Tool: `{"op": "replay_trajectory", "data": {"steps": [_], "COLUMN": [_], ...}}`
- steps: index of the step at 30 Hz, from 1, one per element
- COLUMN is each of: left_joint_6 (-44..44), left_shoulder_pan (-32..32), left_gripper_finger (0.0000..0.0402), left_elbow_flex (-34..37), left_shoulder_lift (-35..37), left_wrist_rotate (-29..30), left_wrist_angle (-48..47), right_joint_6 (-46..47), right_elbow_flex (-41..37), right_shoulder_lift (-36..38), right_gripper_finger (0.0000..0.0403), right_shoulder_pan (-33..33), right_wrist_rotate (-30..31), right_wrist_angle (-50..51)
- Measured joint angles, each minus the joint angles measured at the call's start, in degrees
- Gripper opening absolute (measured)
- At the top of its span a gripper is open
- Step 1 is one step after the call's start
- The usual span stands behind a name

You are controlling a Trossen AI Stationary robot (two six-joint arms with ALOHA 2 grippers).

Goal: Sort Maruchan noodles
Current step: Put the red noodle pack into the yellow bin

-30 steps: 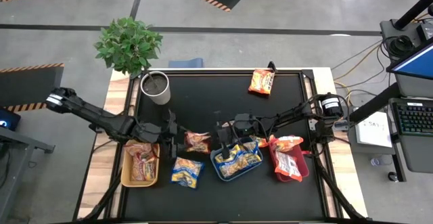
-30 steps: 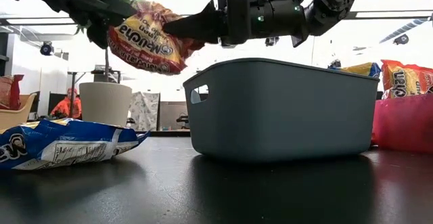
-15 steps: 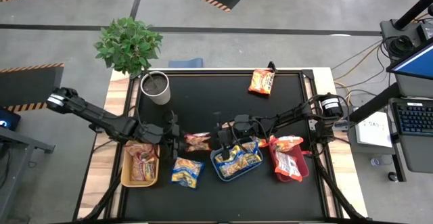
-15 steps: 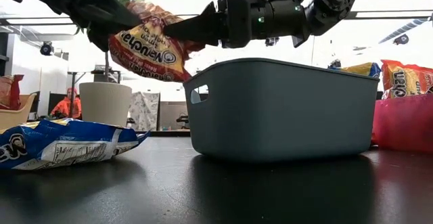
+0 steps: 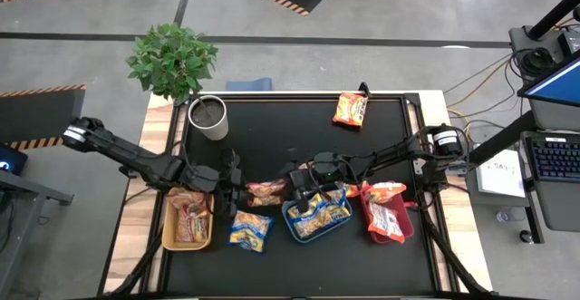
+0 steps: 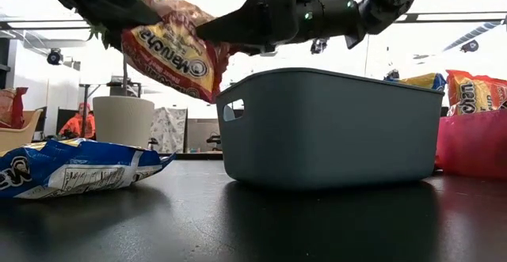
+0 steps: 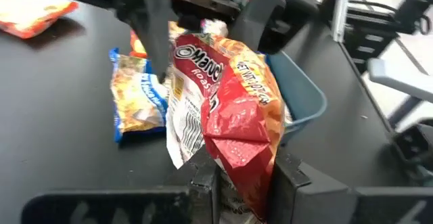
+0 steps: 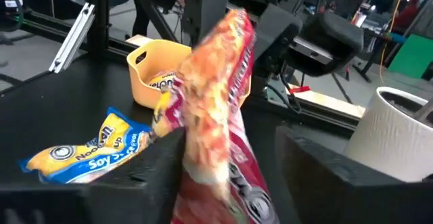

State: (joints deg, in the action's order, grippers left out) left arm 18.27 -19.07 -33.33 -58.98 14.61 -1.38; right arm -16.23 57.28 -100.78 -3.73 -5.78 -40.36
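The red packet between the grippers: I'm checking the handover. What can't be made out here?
- High view: the red packet is too small to show what grips it.
- Low view: the left gripper hides the packet's upper edge.
- Right wrist view: the packet is blurred, its print unreadable.
- Low view: the blue tray wall hides its contents.

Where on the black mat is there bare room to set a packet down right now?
Bare: the mat's middle, between the white cup, the orange packet at the far edge and the arms; also the near strip in front of the trays. Crowded: the row of yellow tray, blue packet, blue tray and red tray.
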Motion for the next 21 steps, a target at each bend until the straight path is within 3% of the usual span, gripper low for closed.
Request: {"op": "replay_trajectory", "data": {"steps": [4, 10, 21], "left_joint_6": [0.05, 2.85, 20.15], "left_shoulder_pan": [-0.02, -0.22, -7.70], "left_gripper_finger": [0.0051, 0.0050, 0.0050], "left_elbow_flex": [-5.94, -20.64, -50.26], "left_shoulder_lift": [-0.04, -1.82, -13.13], "left_wrist_rotate": [-1.85, -4.91, -19.22], "left_wrist_angle": [-10.74, -37.93, -79.87], "right_joint_6": [0.39, -0.78, -3.33], "right_elbow_flex": [0.00, 0.00, -0.02], "right_shoulder_lift": [4.20, 11.42, 15.95], "right_gripper_finger": [0.0258, 0.0299, 0.0313], "right_shoulder_pan": [0.00, 0.12, 1.39], "right_wrist_rotate": [-0.03, -0.04, -0.15], "right_wrist_angle": [6.62, 18.31, 24.70]}}
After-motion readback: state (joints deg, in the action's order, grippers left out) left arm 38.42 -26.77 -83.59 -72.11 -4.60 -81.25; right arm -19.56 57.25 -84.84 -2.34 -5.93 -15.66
